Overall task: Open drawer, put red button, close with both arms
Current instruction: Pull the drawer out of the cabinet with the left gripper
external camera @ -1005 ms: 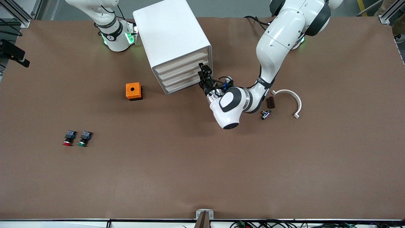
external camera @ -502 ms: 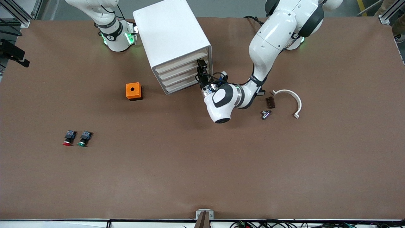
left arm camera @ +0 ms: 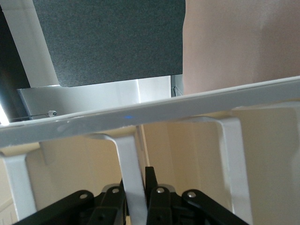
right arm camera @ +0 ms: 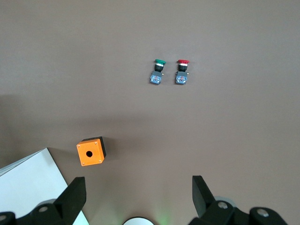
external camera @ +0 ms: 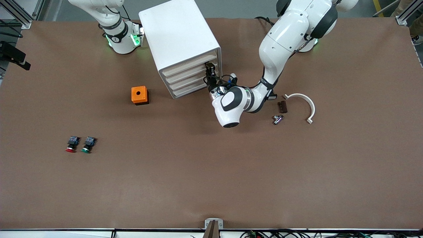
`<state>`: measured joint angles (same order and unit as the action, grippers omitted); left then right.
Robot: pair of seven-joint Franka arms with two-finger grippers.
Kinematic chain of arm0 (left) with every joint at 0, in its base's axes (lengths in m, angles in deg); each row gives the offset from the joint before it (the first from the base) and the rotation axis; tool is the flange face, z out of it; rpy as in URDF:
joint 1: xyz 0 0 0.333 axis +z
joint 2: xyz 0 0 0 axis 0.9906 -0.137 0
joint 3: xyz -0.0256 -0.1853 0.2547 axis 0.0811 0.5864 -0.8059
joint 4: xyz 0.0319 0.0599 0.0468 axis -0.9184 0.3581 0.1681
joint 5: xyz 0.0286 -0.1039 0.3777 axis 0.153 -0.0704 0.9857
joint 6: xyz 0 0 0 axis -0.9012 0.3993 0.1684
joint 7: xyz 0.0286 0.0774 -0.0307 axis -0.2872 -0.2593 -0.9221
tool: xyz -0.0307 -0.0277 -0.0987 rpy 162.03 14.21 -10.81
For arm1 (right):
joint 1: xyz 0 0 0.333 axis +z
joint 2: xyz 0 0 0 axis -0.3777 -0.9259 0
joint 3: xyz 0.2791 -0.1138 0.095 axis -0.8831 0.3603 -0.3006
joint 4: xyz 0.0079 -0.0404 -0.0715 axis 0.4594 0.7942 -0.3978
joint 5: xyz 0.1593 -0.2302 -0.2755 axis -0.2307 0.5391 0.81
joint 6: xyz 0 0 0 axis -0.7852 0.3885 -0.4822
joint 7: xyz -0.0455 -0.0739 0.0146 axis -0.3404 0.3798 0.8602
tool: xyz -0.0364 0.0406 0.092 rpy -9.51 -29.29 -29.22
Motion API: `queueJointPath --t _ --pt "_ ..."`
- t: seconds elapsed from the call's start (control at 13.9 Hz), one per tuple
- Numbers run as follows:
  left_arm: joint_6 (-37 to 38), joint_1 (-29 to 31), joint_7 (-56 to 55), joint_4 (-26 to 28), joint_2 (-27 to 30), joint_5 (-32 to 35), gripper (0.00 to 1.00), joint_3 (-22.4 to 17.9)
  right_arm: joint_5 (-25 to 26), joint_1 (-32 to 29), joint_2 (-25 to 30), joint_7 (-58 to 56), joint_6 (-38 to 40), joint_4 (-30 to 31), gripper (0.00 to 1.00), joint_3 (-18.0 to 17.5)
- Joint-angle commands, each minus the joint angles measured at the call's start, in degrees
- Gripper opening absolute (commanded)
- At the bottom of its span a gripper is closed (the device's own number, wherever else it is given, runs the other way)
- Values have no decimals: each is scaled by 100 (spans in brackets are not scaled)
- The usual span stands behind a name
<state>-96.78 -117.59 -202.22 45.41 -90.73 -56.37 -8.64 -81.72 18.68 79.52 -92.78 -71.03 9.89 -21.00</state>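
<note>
The white cabinet (external camera: pixel 178 36) stands near the robots' bases, all four drawers looking pushed in. My left gripper (external camera: pixel 210 68) is at an upper drawer (external camera: pixel 190 70), at the left arm's end of its front. In the left wrist view the left gripper (left arm camera: pixel 136 185) is shut on a white upright rib (left arm camera: pixel 129 159) of that drawer. The red button (external camera: pixel 71 144) lies toward the right arm's end of the table, beside its green twin (external camera: pixel 87 144). The right wrist view shows the red button (right arm camera: pixel 182 72) far below the open, empty right gripper (right arm camera: pixel 138 187), which is at the front view's left edge.
An orange box with a hole (external camera: pixel 139 95) sits between the cabinet and the buttons, also in the right wrist view (right arm camera: pixel 91 152). A white curved piece (external camera: pixel 307 98), a small brown part (external camera: pixel 282 106) and a metal part (external camera: pixel 277 119) lie beside the left arm's wrist.
My left arm has moved toward the cabinet and its gripper has stayed at about the same height. The drawers, buttons and right arm have not moved.
</note>
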Motion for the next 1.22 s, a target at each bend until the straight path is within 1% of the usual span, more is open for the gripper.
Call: queueJointPath --t 0.0,0.14,0.36,1.15 --pt "71 48 -51 -54 -32 -189 12 -12 -52 -26 98 17 -20 67 100 13" --pt "71 57 -77 -63 -32 -180 10 -21 -52 -26 98 17 -29 67 100 13" --pt "71 74 -95 -80 -32 -250 9 -74 -52 -26 98 17 -20 67 100 13" --pt "-87 733 -42 -133 -50 -294 11 -127 -52 -35 98 8 -20 67 100 21"
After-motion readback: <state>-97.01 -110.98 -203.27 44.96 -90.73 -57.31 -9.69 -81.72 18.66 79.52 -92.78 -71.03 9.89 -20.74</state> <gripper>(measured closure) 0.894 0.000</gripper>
